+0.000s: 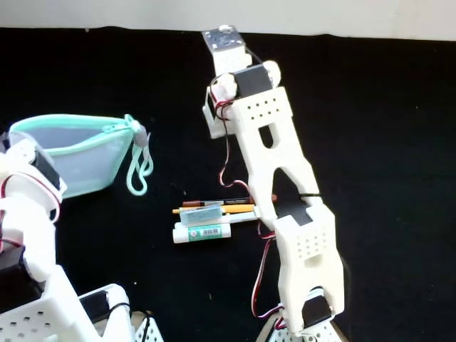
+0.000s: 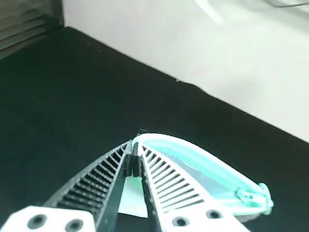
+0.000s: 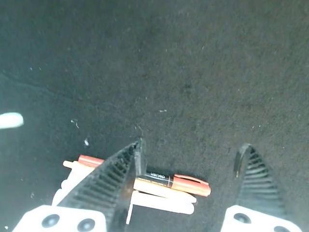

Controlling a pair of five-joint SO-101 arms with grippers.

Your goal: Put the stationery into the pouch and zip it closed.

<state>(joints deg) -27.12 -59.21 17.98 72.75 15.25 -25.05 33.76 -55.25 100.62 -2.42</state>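
Left gripper (image 2: pixel 135 162) is clamped on the pouch (image 1: pixel 78 153) rim, and the pouch sits open at the left of the high view. The stationery (image 1: pixel 210 217) is piled mid-frame on the black table (image 1: pixel 370 142), right of the pouch. Right gripper (image 3: pixel 192 147) is spread wide, right by the pens (image 3: pixel 169 182).

Place: a robotics lab or maker's test bench, as far as one can tell.
Arms: a white perforated-plastic left arm (image 1: pixel 32 235) and a matching right arm (image 1: pixel 263 107), with bare servos and loose loops of red and black wires (image 1: pixel 226 160).
Gripper: the right gripper (image 3: pixel 193 143) has black, ribbed, printed-looking fingers (image 3: pixel 111 179).
Tabletop: a black cloth-covered tabletop (image 1: pixel 385 142), a plain work field.
Surroundings: a bare white wall (image 2: pixel 193 48) behind and dark slats (image 2: pixel 24 19) in one corner.
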